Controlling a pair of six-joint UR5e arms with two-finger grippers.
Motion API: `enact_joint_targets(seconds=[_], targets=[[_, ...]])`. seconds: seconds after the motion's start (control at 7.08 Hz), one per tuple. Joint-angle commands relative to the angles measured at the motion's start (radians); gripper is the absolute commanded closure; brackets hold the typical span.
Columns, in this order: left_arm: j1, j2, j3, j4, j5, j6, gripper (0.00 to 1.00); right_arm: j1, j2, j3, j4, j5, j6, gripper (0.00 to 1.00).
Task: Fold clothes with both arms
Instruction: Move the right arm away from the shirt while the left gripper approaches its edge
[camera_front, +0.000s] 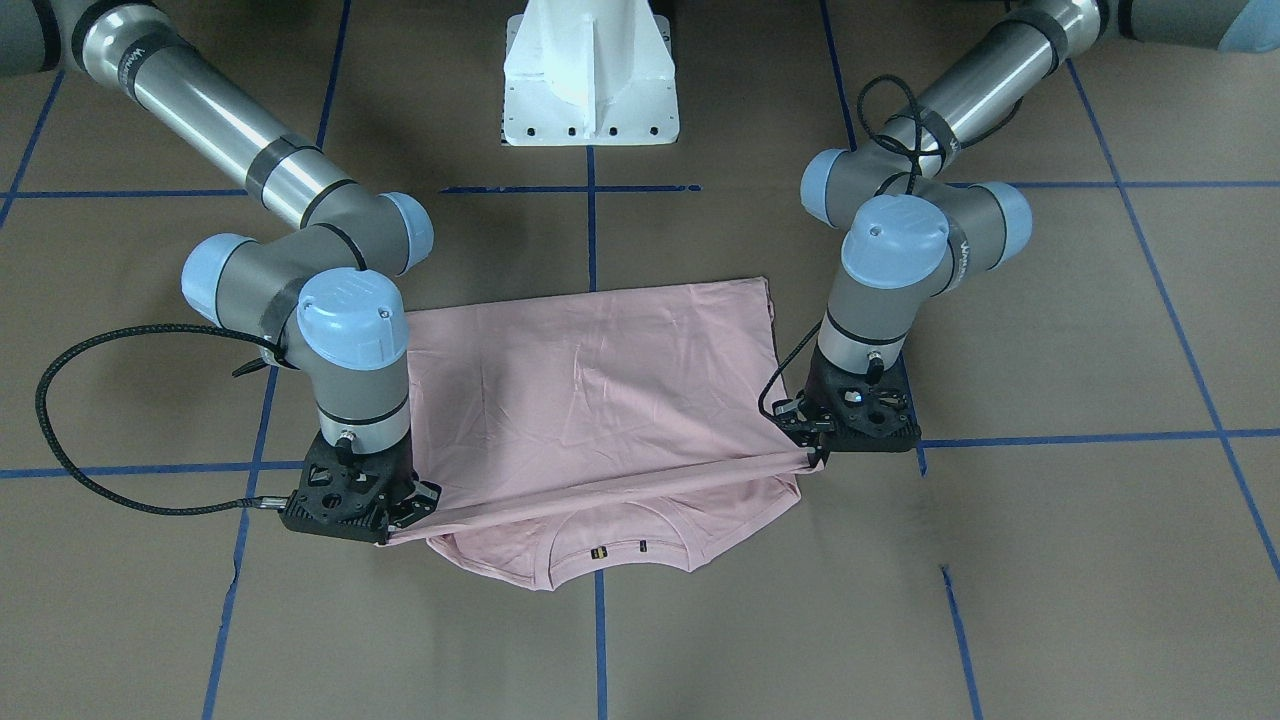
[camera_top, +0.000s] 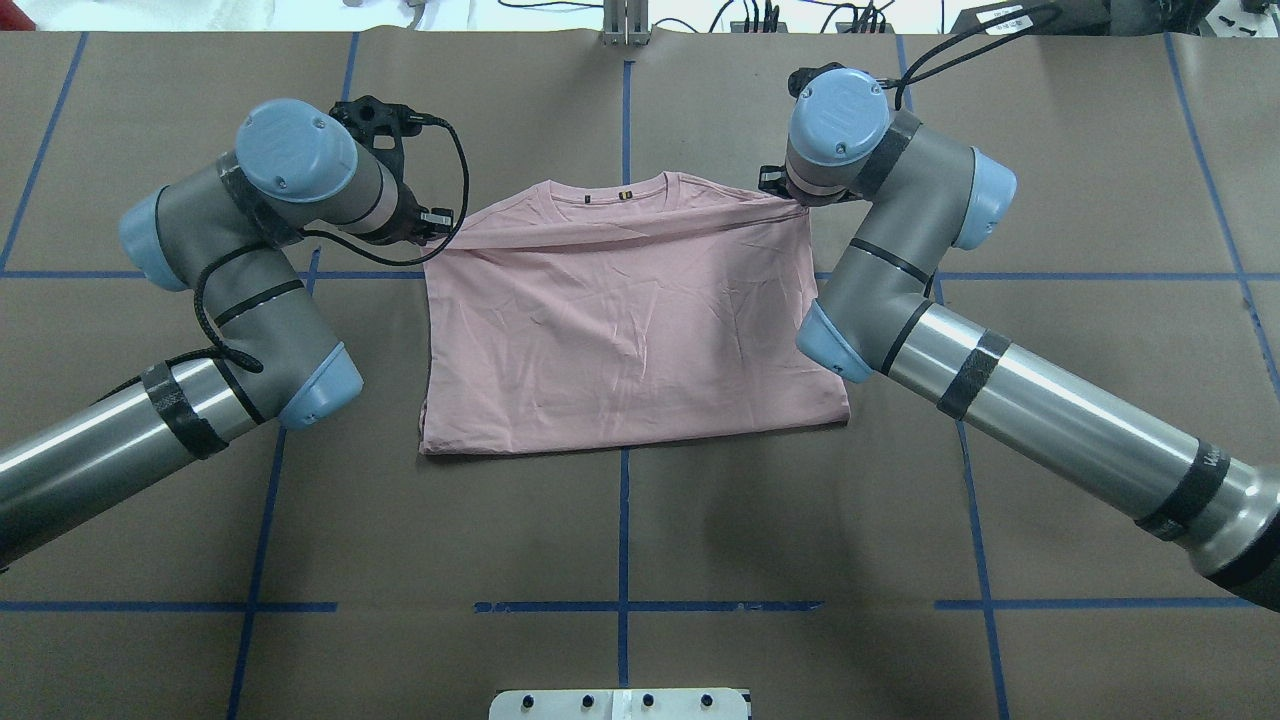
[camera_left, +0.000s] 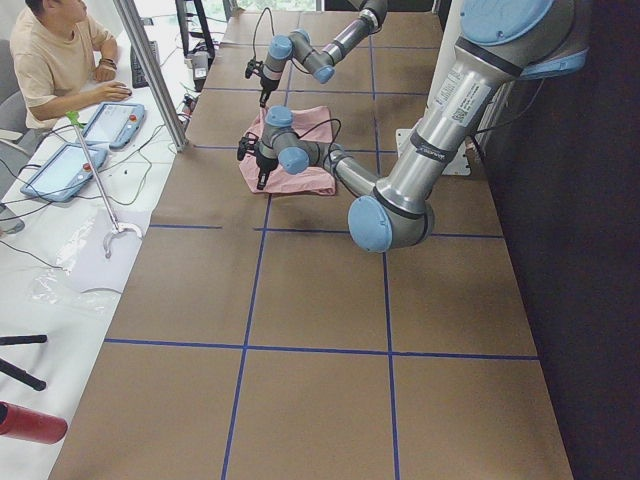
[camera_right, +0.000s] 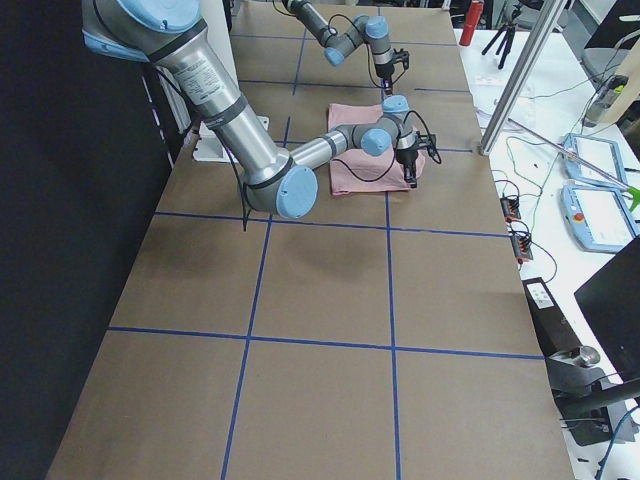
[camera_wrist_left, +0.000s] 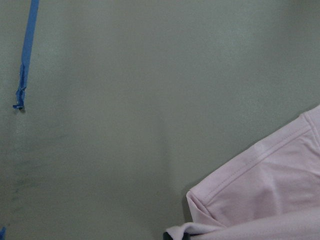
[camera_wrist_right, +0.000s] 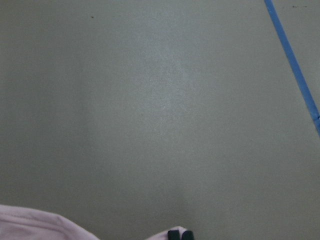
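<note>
Pinching the pink t-shirt (camera_front: 600, 400) at opposite ends of its folded-over edge, left fingers (camera_front: 820, 455) and right fingers (camera_wrist_right: 174, 234) clamp the cloth, stretching it taut over the collar (camera_front: 600, 545).

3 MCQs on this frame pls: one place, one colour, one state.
1. The shirt has its collar:
A) on the side far from the base
B) nearest the base
C) folded out of sight
2. The tape on the table is:
A) red
B) blue
C) white
3. The left hand and right hand are:
A) both open
B) one open
C) both shut on the shirt

Key:
1. A, the collar lies at the far edge.
2. B, the grid lines are blue.
3. C, the shirt is pulled taut between them.
</note>
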Motion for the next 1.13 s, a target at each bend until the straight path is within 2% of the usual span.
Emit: enact_joint_targets(seconds=[0.0,0.42,0.56,0.71,0.85,0.99], targets=[[0.001,0.002,0.006,-0.006,0.000,0.000,1.00,0.001,0.003,-0.009,0.000,0.000,0.000,1.00],[0.001,-0.002,0.041,-0.046,0.000,0.002,1.00,0.000,0.003,-0.010,-0.002,0.001,0.000,1.00],[0.001,0.000,0.038,-0.048,-0.002,0.008,0.63,-0.002,0.001,-0.010,-0.002,0.000,-0.002,0.22],[-0.001,0.002,0.026,-0.043,-0.002,0.088,0.01,-0.005,0.004,-0.009,-0.002,-0.015,-0.027,0.00],[-0.005,0.026,-0.042,-0.041,-0.009,0.112,0.00,0.004,0.004,0.002,0.000,-0.008,-0.096,0.00],[-0.007,0.063,-0.130,-0.032,-0.009,0.112,0.00,0.036,-0.011,0.042,0.000,0.039,-0.170,0.00]])
